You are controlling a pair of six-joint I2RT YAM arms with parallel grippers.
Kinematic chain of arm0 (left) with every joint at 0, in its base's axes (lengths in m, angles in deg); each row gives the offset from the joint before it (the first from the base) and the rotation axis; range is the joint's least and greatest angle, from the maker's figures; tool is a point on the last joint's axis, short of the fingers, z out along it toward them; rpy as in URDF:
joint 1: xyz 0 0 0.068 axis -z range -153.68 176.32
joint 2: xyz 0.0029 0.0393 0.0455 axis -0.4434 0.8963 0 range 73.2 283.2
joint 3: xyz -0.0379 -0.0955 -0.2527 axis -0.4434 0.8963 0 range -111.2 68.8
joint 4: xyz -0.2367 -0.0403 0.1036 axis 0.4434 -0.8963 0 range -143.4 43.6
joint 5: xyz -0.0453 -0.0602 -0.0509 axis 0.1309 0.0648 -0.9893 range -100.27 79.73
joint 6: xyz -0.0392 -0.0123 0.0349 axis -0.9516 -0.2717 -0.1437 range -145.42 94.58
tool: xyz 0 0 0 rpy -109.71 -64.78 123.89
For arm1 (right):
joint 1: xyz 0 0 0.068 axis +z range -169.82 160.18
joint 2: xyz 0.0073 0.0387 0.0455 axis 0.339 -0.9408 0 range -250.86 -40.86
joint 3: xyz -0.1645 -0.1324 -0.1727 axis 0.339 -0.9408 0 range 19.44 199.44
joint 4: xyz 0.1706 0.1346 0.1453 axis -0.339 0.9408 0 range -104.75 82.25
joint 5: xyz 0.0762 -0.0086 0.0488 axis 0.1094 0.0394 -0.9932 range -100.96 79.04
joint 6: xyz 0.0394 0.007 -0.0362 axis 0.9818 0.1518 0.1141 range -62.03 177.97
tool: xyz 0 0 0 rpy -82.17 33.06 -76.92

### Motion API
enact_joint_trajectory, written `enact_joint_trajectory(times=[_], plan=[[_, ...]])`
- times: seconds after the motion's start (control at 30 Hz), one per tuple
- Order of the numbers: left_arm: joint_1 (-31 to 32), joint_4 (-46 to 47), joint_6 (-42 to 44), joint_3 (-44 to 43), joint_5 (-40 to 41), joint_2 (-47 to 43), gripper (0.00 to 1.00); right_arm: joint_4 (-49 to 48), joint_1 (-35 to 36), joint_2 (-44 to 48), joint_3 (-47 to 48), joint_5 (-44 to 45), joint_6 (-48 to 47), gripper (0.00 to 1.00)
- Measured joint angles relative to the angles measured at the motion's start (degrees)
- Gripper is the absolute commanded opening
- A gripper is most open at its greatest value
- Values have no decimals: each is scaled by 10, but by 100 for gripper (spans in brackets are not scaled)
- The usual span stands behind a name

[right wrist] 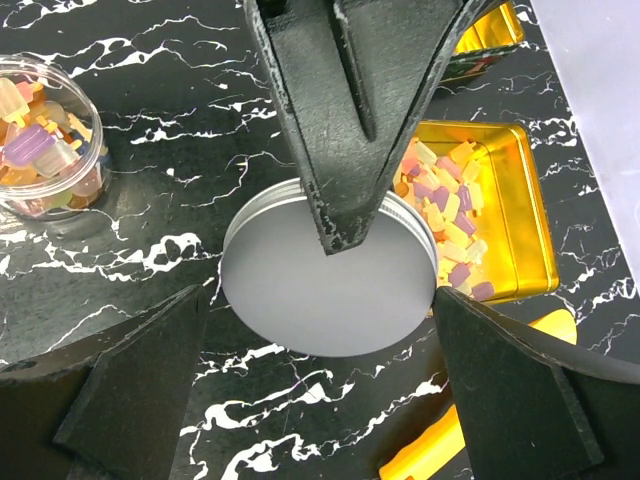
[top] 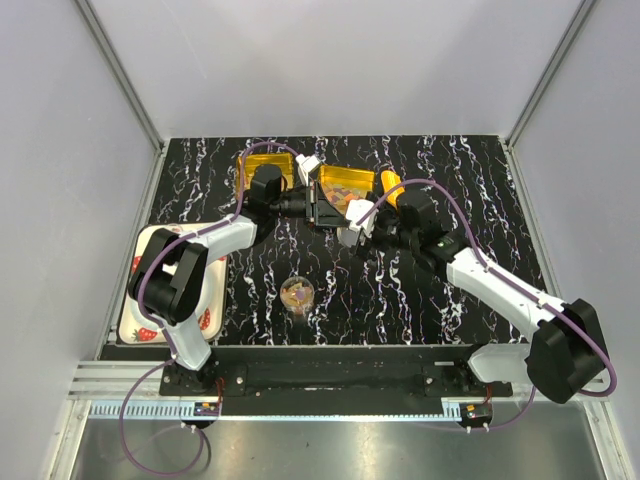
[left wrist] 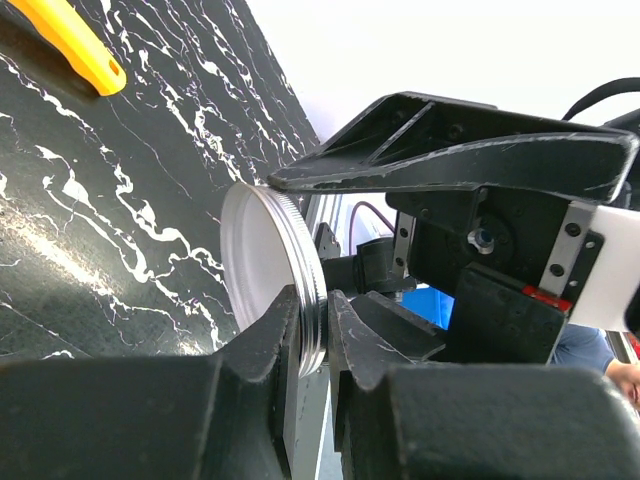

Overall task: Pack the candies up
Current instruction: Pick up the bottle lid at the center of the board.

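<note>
The left gripper is pinching the silver lid by its rim, the right gripper is hanging wide open facing it, and the candies are lying in the gold tin just beside.

Bright, even light is cast from above, and only soft shadows are left on the table. Glare is seen on the gold tin. The candies and lid are rendered sharply in the right wrist view. The left wrist view's background is washed out and blurred.
</note>
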Motion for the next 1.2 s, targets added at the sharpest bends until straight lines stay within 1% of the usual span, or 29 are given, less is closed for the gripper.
enact_joint_trajectory(times=[0.23, 0.57, 0.83, 0.9, 0.97, 1.03, 1.07, 1.13, 1.2], plan=[[0, 1, -4, 0, 0, 0, 0, -13, 0, 0, -7, 2, 1, 100], [-4, 14, -10, 0, 0, 0, 0, -49, 6, -15, -10, 28, 5, 100], [-3, 26, -18, 7, -2, 0, 0, -54, 10, -22, -11, 32, 6, 99], [-4, 28, -20, 7, -2, 0, 0, -56, 10, -22, -11, 32, 6, 97], [-4, 29, -20, 7, -2, 0, 0, -57, 10, -22, -11, 32, 6, 89], [-4, 30, -20, 7, -2, 0, 0, -56, 11, -22, -11, 31, 7, 85], [-5, 30, -20, 7, -2, 0, 0, -56, 11, -22, -11, 31, 7, 85], [-5, 30, -20, 7, -2, 0, 4, -56, 11, -22, -11, 31, 7, 84], [-5, 30, -20, 7, -2, 0, 15, -56, 11, -22, -11, 31, 7, 82]])
